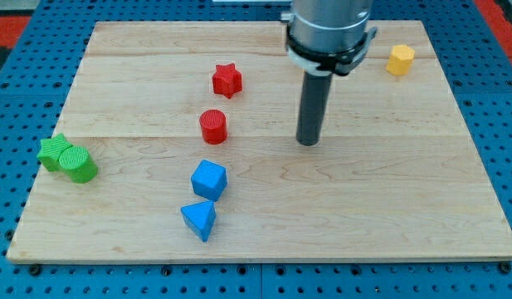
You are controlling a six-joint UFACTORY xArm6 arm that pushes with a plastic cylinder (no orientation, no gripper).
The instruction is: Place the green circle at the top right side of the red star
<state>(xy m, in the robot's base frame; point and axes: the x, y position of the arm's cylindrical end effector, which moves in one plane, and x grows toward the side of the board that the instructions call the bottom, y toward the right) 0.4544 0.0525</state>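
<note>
The green circle [78, 164] lies at the board's left edge, touching a green star [53, 151] on its upper left. The red star [226, 80] sits in the upper middle of the board. My tip [308, 142] rests on the board right of centre, well to the right of the red star and below it, far from the green circle. It touches no block.
A red circle [213, 126] stands just below the red star. A blue cube-like block [209, 179] and a blue triangle [199, 219] sit lower middle. A yellow block [400, 60] is at the top right. The wooden board [388, 216] is edged by blue pegboard.
</note>
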